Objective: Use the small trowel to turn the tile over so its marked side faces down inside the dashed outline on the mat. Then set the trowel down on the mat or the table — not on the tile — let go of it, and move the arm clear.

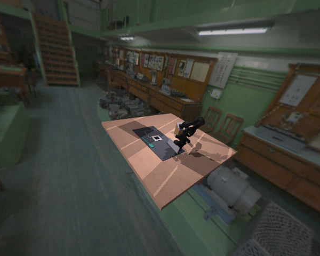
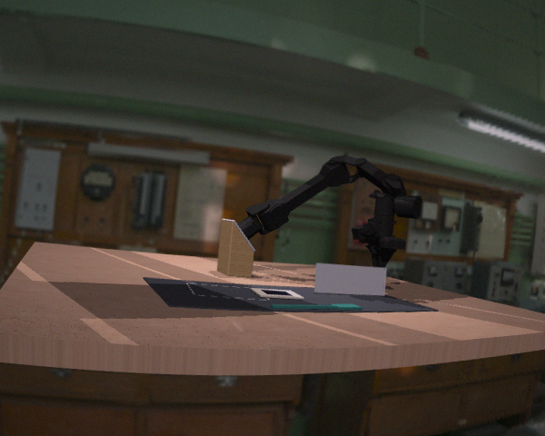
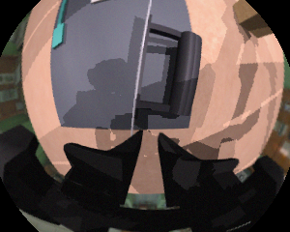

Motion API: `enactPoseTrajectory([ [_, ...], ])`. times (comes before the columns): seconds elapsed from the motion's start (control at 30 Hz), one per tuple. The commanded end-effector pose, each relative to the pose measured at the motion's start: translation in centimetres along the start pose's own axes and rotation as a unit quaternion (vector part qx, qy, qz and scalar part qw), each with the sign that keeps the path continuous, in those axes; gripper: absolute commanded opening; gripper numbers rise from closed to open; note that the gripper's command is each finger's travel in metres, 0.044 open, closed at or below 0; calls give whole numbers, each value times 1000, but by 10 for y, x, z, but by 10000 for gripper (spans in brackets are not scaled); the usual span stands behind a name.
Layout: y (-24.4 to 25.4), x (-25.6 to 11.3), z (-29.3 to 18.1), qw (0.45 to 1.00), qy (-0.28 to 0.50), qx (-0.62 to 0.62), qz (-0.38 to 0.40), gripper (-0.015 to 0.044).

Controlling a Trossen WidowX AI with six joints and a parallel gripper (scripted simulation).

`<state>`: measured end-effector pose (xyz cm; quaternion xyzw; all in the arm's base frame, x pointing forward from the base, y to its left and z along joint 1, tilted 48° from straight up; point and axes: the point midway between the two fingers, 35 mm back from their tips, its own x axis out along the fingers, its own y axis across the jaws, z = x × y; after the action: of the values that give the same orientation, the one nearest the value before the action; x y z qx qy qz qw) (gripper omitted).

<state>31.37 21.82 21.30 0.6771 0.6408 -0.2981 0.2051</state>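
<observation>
A tile [image 1: 157, 138] [image 2: 276, 292], white-rimmed with a dark square facing up, lies on the dark mat [image 1: 164, 154] [image 2: 169, 295] [image 3: 77, 72], beside the dashed outline [image 2: 192, 288]. A pale rectangular plate [image 1: 173, 145] [image 2: 350, 279] stands on edge; the wrist view shows its dark bar handle [image 3: 186, 72]. A slim teal tool [image 1: 151, 145] [image 2: 347, 306] [image 3: 58, 36] with a wider end lies flat along the mat's edge. The plate with the bar handle is the trowel. My gripper [image 3: 150, 134] is slightly open and empty, above the mat's near end, its fingertips just beyond the plate's end.
A tan block [image 1: 177, 129] [image 2: 235, 248] [image 3: 251, 16] with a slanted top stands beside the mat at the arm's base. The arm [image 2: 305, 190] arches from there to the gripper. The wooden table [image 1: 152, 176] [image 2: 216, 332] extends around the mat.
</observation>
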Motion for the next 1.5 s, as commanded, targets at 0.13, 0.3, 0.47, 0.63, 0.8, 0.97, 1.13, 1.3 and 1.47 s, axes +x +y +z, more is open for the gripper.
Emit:
enactPoseTrajectory([
  [0.13,16,-2,-1,1000,2,-2,3,100],
  [0.3,26,-2,-1,1000,2,-3,3,100],
  [0.47,35,-2,-1,1000,2,-3,3,100],
  [0.63,44,-2,-1,1000,2,-3,3,100],
  [0.8,53,-2,-1,1000,2,-3,4,100],
  [0.97,62,-2,-2,1000,2,-3,4,100],
  [1.13,63,1,-1,1000,-1,-2,1,100],
  [1.3,65,1,-1,1000,-1,-2,1,100],
  [1.47,62,0,-1,1000,-1,-2,1,100],
])
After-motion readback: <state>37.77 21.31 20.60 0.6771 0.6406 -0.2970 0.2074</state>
